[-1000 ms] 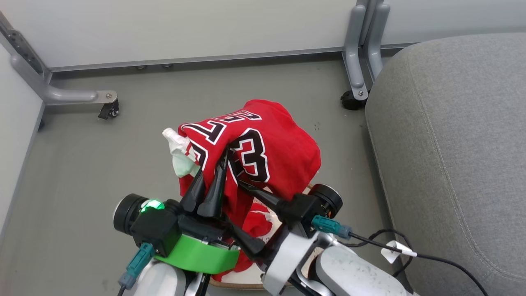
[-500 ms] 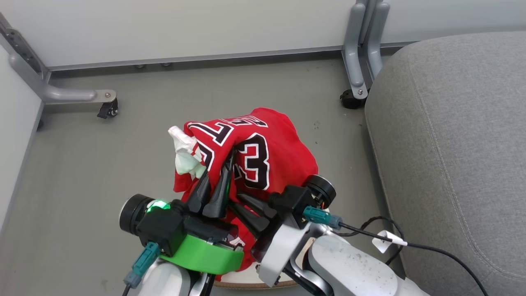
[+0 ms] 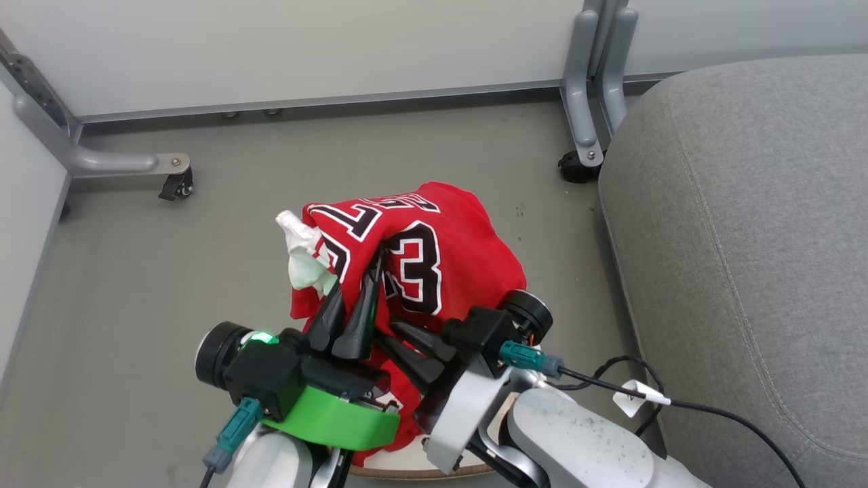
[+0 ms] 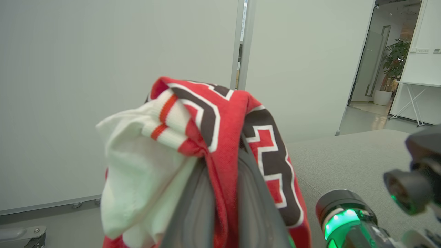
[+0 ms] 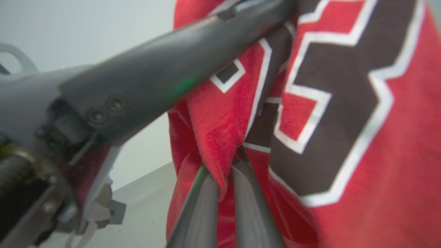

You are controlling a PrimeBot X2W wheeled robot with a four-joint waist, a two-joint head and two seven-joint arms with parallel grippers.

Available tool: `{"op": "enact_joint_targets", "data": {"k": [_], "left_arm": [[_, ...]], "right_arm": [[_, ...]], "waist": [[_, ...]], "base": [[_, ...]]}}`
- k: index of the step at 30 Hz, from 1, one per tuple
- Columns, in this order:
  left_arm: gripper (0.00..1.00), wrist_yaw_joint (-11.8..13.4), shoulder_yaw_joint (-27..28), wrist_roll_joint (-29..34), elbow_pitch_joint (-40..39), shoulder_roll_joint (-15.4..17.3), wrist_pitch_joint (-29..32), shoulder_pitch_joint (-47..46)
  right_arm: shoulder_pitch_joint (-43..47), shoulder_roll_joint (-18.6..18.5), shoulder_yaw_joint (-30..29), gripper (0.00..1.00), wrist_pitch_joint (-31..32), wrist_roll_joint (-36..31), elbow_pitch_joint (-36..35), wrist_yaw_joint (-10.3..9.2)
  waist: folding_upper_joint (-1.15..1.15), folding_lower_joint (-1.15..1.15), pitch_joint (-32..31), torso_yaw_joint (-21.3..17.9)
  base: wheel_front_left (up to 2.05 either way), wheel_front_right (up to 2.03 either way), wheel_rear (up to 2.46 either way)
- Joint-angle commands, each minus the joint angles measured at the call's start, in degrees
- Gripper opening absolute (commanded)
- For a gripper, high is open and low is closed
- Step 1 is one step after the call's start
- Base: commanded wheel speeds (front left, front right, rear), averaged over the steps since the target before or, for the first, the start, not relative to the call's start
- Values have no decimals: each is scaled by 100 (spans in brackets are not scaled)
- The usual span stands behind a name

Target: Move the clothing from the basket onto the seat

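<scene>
Red fabric jersey (image 3: 441, 257) w/ black-and-white 23 is hanging, left gripper (image 3: 359, 278) & right gripper (image 3: 388, 331) pinching it, near grey woven seat (image 3: 746, 203).

I'm seeing the grey floor (image 3: 135, 271) bearing the basket (image 3: 390, 466), the seat (image 3: 746, 237) standing right of it, casters (image 3: 178, 184) resting beyond.

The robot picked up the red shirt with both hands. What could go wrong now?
1. Both jaws pinch only thin folds of the jersey, so it might slip out before reaching the seat.
2. The white cloth bunched beside it looks loose and could drop on the floor.
3. The jersey's tail hangs toward the basket and might drag it.
</scene>
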Motion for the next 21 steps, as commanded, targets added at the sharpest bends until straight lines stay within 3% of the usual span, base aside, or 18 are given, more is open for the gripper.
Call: {"op": "enact_joint_targets", "data": {"k": [1, 6, 7, 8, 13, 21], "left_arm": [[0, 30, 28, -24, 4, 2, -23, -48], [0, 33, -1, 18, 138, 2, -21, -7], [30, 72, 18, 30, 127, 2, -22, -11], [100, 102, 27, 72, 117, 3, -22, -24], [100, 105, 19, 185, 120, 34, -21, 34], [100, -9, -190, 289, 102, 350, 16, 360]], "right_arm": [[-65, -2, 13, 0, -50, 23, 22, 0], [-81, -3, -47, 0, -67, 5, 31, 0], [-85, -2, -59, 0, -62, -4, 31, 0], [-95, -2, -74, 0, -68, -16, 36, 0], [-161, -5, -166, 0, -87, -76, 83, 0], [-143, -6, -388, 0, -93, -188, 260, 0]], "waist": [[0, 0, -3, 3], [0, 0, -15, 24], [0, 0, -14, 29], [0, 0, -12, 35], [0, 0, -2, 50], [0, 0, -17, 65]], "base": [[0, 0, 0], [0, 0, 0], [0, 0, 0], [0, 0, 0], [0, 0, 0], [0, 0, 0]]}}
